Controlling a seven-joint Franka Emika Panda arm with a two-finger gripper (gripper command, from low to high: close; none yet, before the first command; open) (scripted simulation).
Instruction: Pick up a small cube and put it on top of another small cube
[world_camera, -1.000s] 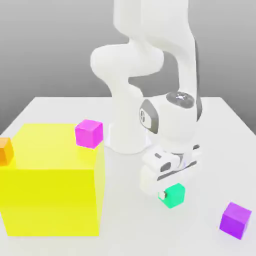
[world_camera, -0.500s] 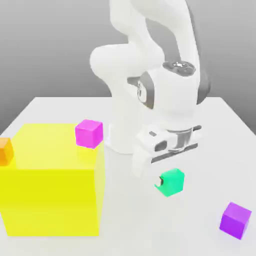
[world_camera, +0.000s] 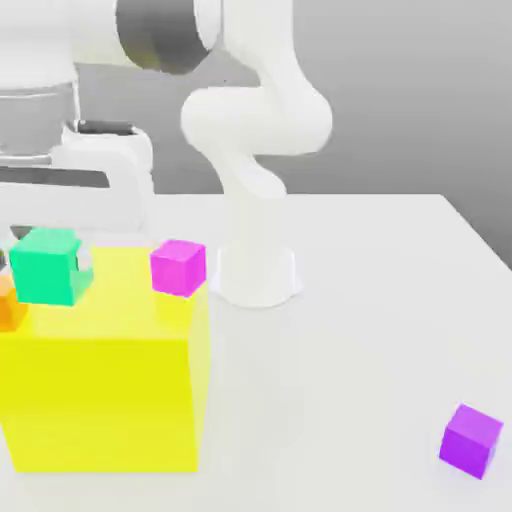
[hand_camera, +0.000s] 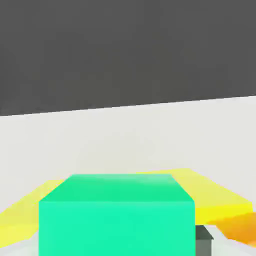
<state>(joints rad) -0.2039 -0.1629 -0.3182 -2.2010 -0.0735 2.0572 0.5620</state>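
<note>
The small teal-green cube (world_camera: 45, 266) hangs in the air over the top left of the big yellow block (world_camera: 105, 385), with my gripper (world_camera: 46, 262) shut on it. The white hand (world_camera: 85, 170) reaches down to it from above. The small orange cube (world_camera: 8, 306) sits at the yellow block's left edge, just below and left of the green cube and partly hidden by it. In the hand view the green cube (hand_camera: 116, 215) sits close in front, with the yellow block (hand_camera: 220, 200) and an orange corner (hand_camera: 242, 227) behind it.
A magenta cube (world_camera: 178, 267) rests on the yellow block's top right corner. A purple cube (world_camera: 470, 440) lies on the white table (world_camera: 380, 300) at the exterior view's lower right. The arm's base (world_camera: 255, 270) stands to the right of the yellow block and farther back.
The arm has lifted the green cube off the table and swung it far towards the exterior view's left, up over the yellow block beside the orange cube. The other cubes have not moved.
</note>
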